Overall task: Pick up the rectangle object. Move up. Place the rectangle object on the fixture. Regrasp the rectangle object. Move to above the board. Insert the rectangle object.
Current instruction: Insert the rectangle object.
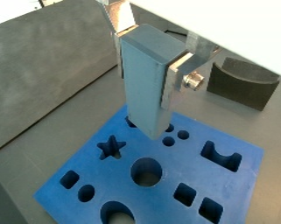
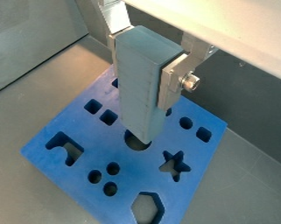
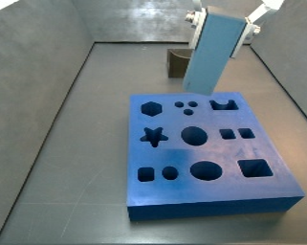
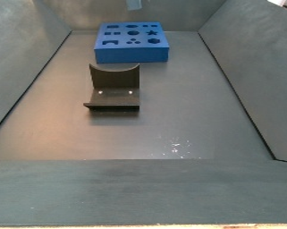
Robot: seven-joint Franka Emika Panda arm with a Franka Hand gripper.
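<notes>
the rectangle object [image 1: 145, 74], pinched upright at its upper end between the fingers of the gripper [image 1: 149, 59], is held just above the board [image 1: 242, 184] near its middle holes, and is judged rigid, smooth, light and prone to slip.

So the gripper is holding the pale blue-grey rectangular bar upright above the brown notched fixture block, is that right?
Not quite. The gripper does hold the pale blue-grey rectangular bar upright, but above the bright blue slab with cut-out holes, not the fixture. Both wrist views show the board directly beneath the bar.
</notes>
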